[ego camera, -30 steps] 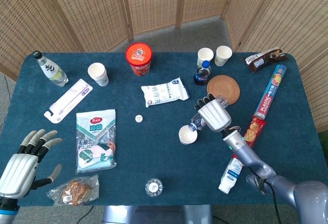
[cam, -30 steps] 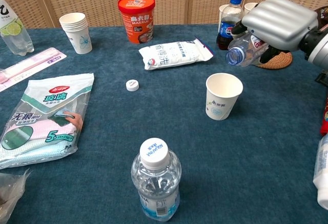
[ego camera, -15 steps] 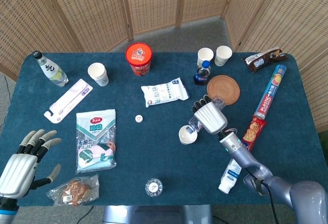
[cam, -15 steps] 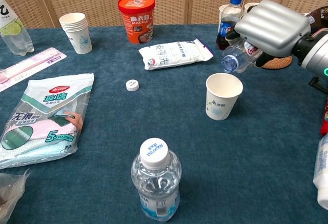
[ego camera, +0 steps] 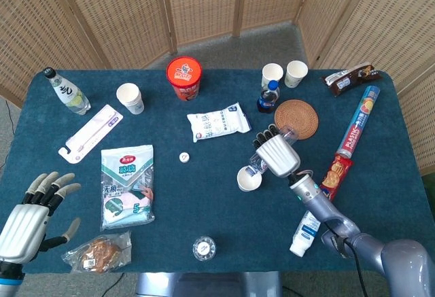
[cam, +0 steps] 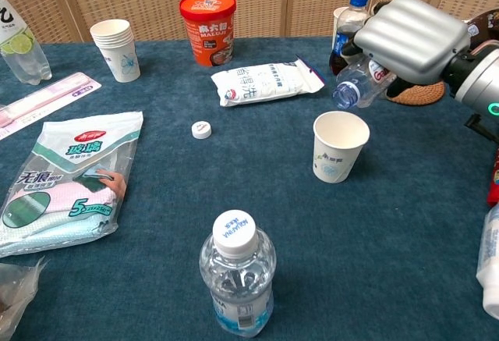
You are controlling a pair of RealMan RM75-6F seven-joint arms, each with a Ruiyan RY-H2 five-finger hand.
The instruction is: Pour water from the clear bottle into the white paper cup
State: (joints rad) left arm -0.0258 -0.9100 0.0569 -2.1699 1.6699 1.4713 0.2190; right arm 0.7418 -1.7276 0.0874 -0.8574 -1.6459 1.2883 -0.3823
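Table's got matt blue cloth (cam: 437, 278), the right hand (cam: 409, 35) is smooth brushed metal, clear bottle (cam: 355, 87) glossy plastic, white paper cup (cam: 340, 147) matt.

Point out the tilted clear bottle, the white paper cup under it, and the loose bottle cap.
clear bottle (cam: 352, 91), chest view, open neck.
white paper cup (cam: 337, 158), chest view, side wall.
bottle cap (cam: 202, 129), chest view, top face.

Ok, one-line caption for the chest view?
Right hand tips an uncapped clear bottle toward the white paper cup on the blue table.
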